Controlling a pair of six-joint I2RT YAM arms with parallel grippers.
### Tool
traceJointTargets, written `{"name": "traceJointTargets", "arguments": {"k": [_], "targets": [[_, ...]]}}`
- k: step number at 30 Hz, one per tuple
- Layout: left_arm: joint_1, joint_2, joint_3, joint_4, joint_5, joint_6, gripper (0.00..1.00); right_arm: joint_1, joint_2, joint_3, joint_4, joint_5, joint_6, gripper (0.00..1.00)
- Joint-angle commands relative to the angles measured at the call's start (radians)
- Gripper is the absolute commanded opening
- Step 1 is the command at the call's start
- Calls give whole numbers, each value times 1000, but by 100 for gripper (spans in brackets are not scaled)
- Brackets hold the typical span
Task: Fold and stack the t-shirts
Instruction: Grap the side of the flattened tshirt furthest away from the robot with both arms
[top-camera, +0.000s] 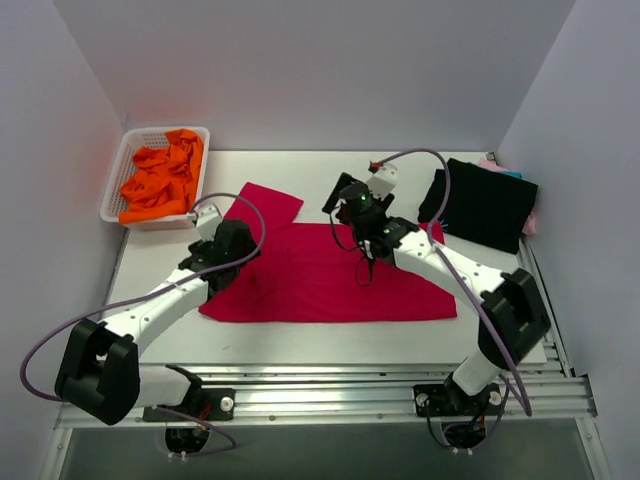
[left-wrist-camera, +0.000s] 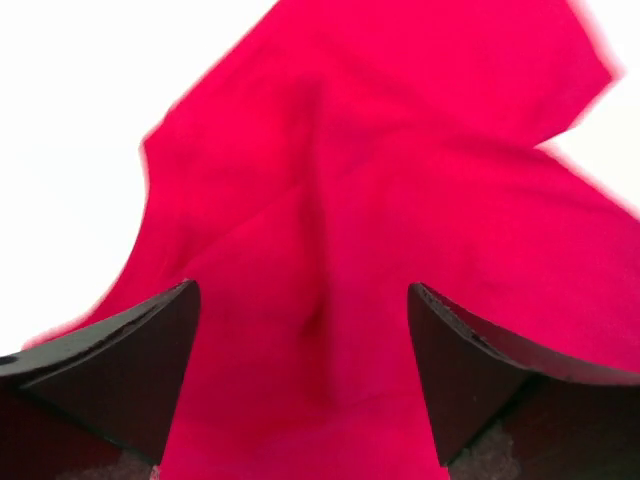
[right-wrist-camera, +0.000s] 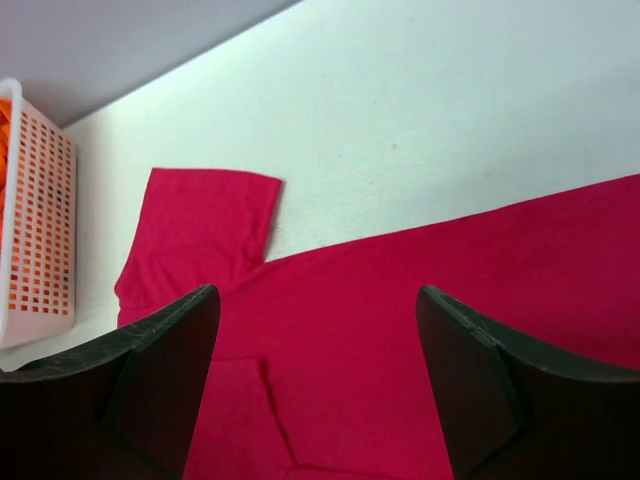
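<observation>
A large crimson-red t-shirt (top-camera: 320, 275) lies spread flat on the white table, one sleeve (top-camera: 265, 203) reaching toward the back. It fills the left wrist view (left-wrist-camera: 350, 200) and shows in the right wrist view (right-wrist-camera: 400, 330). My left gripper (top-camera: 212, 222) is open over the shirt's left edge near that sleeve, holding nothing. My right gripper (top-camera: 345, 200) is open above the shirt's back edge, also empty. A folded black t-shirt (top-camera: 485, 205) lies at the back right on top of pink (top-camera: 529, 222) and teal (top-camera: 510, 173) cloth whose edges peek out.
A white perforated basket (top-camera: 118, 180) holding orange cloth (top-camera: 160, 180) stands at the back left; it also shows in the right wrist view (right-wrist-camera: 40, 230). The arms' cables loop over the table. A metal rail (top-camera: 330, 385) runs along the near edge.
</observation>
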Motion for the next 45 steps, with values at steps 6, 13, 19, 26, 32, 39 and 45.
{"name": "traceJointTargets", "arguments": {"k": [6,13,19,26,32,39,45], "targets": [[244,461,597,48,397,410,94,-55,-204,-243,-7,32,-37,80],[412,909,1145,-56,714,537,95,-98,-379,-386,18,-13,-29,81],[456,1170,1375,-143,957,610,96,-105,-404,-408,10,-16,-35,81],[463,1267,1526,-222,1003,611,98,-116,-364,-397,38,-49,-40,81],[469,1380,1684,-384,956,593,100,-125,-373,-406,39,-48,-41,81],[460,1455,1810,-503,960,600,90,-142,-407,-426,36,-62,-41,82],[434,1508,1876,-587,983,630,83,-161,-424,-432,38,-76,-41,82]]}}
